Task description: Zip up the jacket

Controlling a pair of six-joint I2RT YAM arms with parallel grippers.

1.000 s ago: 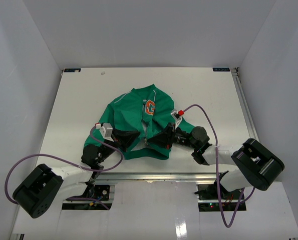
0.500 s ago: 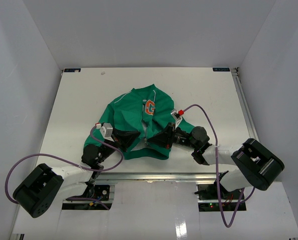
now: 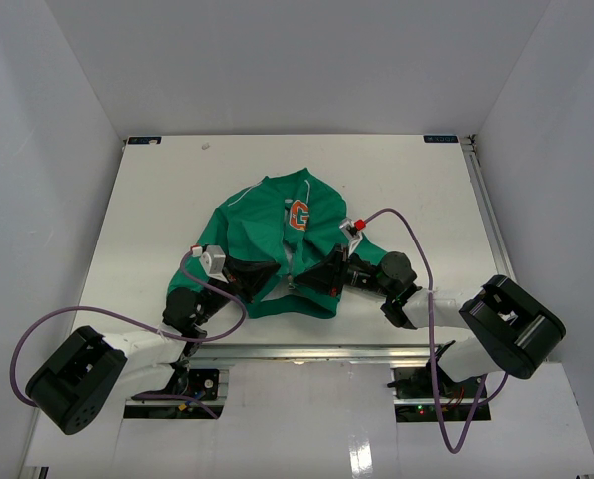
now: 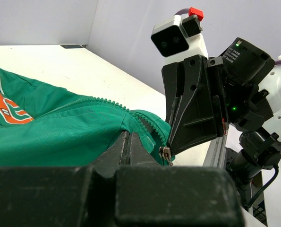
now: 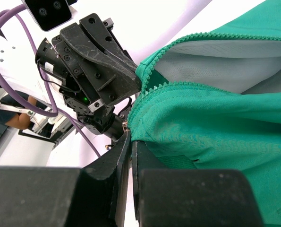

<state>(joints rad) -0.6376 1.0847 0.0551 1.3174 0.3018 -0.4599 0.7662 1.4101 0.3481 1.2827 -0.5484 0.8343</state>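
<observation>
The green jacket [image 3: 267, 235] with the orange G emblem [image 3: 297, 215] lies mid-table, hem towards the arms. My left gripper [image 3: 265, 279] is shut on the hem fabric left of the zipper, as the left wrist view [image 4: 127, 135] shows. My right gripper [image 3: 321, 280] is shut on the hem edge right of the zipper, as the right wrist view [image 5: 131, 136] shows. The metal zipper slider [image 4: 165, 153] hangs at the bottom between the two grippers. The toothed zipper edges [image 5: 178, 45] stand apart there, showing pale lining [image 5: 225, 68].
The white table [image 3: 157, 200] is walled by white panels on three sides. A metal rail [image 3: 486, 215] runs along its right edge. Purple cables [image 3: 411, 239] loop from both arms over the near edge.
</observation>
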